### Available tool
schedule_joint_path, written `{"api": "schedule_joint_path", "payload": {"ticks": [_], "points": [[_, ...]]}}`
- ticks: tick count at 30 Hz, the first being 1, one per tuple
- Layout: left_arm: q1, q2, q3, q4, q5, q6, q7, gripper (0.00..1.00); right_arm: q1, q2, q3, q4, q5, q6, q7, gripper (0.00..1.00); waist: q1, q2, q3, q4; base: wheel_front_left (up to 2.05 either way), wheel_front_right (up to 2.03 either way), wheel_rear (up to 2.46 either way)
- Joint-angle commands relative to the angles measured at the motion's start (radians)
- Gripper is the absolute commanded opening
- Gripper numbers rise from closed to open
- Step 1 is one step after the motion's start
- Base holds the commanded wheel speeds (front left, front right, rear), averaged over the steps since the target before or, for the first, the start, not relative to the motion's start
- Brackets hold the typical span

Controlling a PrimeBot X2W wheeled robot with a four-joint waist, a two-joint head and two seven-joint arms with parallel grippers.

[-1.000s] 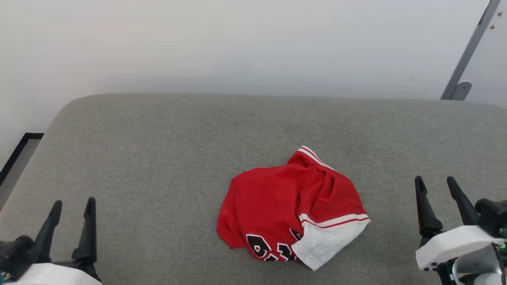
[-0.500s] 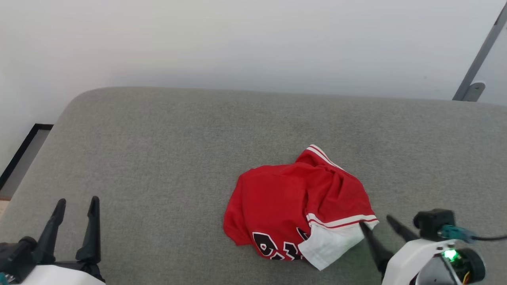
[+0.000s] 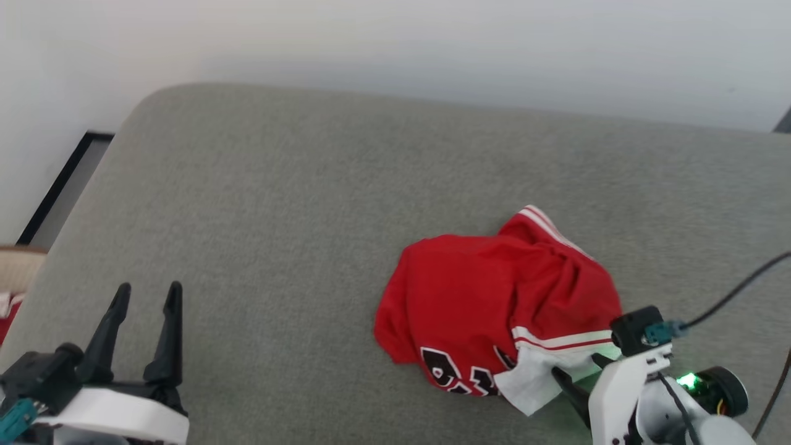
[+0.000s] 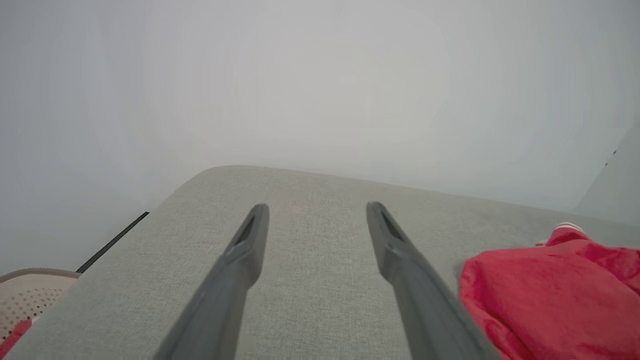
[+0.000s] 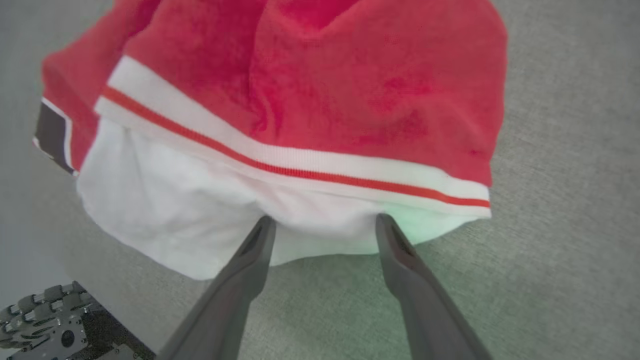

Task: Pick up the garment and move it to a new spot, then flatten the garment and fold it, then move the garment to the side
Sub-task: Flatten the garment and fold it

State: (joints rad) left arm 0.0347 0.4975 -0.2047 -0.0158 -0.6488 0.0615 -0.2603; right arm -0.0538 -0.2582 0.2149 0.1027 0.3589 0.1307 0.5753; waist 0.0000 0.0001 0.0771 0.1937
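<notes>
The garment is a crumpled red jersey with a white sleeve, striped trim and black lettering, lying on the grey cushion right of centre. My right gripper is open, its fingertips at the near edge of the white sleeve. In the right wrist view the right gripper has both tips touching or just over the sleeve's hem, with nothing clamped between them. My left gripper stands open over bare cushion at the lower left, well apart from the jersey. The left gripper has the garment off to its right.
The grey cushion reaches back to a white wall and rounds off at its far left corner. A beige perforated basket sits past the left edge. A black cable trails from the right wrist.
The right gripper has swung in from the right side and tipped down to the white sleeve's edge. The head camera has shifted, so the scene sits further right. The left gripper stays put, open.
</notes>
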Motion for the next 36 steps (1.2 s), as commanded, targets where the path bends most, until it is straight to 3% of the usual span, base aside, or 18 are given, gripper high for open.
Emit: {"api": "schedule_joint_path", "payload": {"ticks": [1,8,9,10,11,15,21,27,31,34,35,36], "points": [[-0.02,-0.008,-0.003,0.003,0.015,-0.006,-0.006,1.0,-0.022,-0.004,0.011,0.017,-0.005,0.0,0.009,1.0,0.0,-0.0001,0.026,0.026,0.0,0.0,0.0],[-0.059,-0.026,-0.023,0.031,0.018,-0.021,-0.007,1.0,-0.105,-0.01,0.083,0.182,-0.001,0.0,0.071,1.0,0.0,-0.0001,0.057,0.061,0.0,0.0,0.0],[-0.064,-0.03,-0.025,0.035,0.019,-0.024,-0.007,1.0,-0.113,-0.009,0.097,0.206,0.005,0.0,0.077,0.95,0.0,-0.0001,0.058,0.063,0.0,0.0,0.0],[-0.068,-0.032,-0.027,0.039,0.02,-0.025,-0.007,1.0,-0.125,-0.014,0.105,0.221,0.002,0.0,0.071,0.38,0.0,-0.0001,0.058,0.066,0.0,0.0,0.0],[-0.071,-0.034,-0.027,0.043,0.02,-0.027,-0.007,1.0,-0.137,-0.017,0.102,0.233,-0.001,0.0,0.061,0.0,0.0,-0.0001,0.058,0.066,0.0,0.0,0.0],[-0.071,-0.038,-0.02,0.054,0.022,-0.028,-0.007,1.0,-0.157,-0.034,0.092,0.243,0.022,0.0,0.075,0.0,0.0,-0.0001,0.052,0.059,0.0,0.0,0.0],[-0.055,-0.035,-0.004,0.051,0.025,-0.029,-0.007,1.0,-0.164,-0.104,0.04,0.161,0.044,-0.002,0.138,0.0,0.0,-0.0001,0.04,0.032,0.0,0.0,0.0],[-0.057,-0.033,0.004,0.047,0.029,-0.032,-0.006,1.0,-0.147,-0.181,-0.07,0.008,0.058,-0.001,0.241,0.0,0.0,-0.0001,0.038,0.002,0.0,0.0,0.0],[-0.071,-0.034,0.001,0.052,0.033,-0.037,-0.006,1.0,-0.132,-0.205,-0.15,-0.022,0.057,-0.001,0.289,0.0,0.0,-0.0001,0.04,-0.008,0.0,0.0,0.0],[-0.079,-0.037,-0.006,0.06,0.034,-0.043,-0.006,1.0,-0.118,-0.208,-0.181,0.013,0.047,-0.001,0.288,0.12,0.0,-0.0001,0.044,-0.009,0.0,0.0,0.0],[-0.085,-0.038,-0.01,0.063,0.034,-0.045,-0.006,1.0,-0.117,-0.199,-0.185,0.032,0.049,-0.001,0.279,0.2,0.0,-0.0001,0.046,-0.009,0.0,0.0,0.0],[-0.09,-0.039,-0.013,0.066,0.034,-0.048,-0.006,1.0,-0.116,-0.184,-0.187,0.049,0.058,-0.001,0.272,0.35,0.0,-0.0001,0.047,-0.009,0.0,0.0,0.0]]}}
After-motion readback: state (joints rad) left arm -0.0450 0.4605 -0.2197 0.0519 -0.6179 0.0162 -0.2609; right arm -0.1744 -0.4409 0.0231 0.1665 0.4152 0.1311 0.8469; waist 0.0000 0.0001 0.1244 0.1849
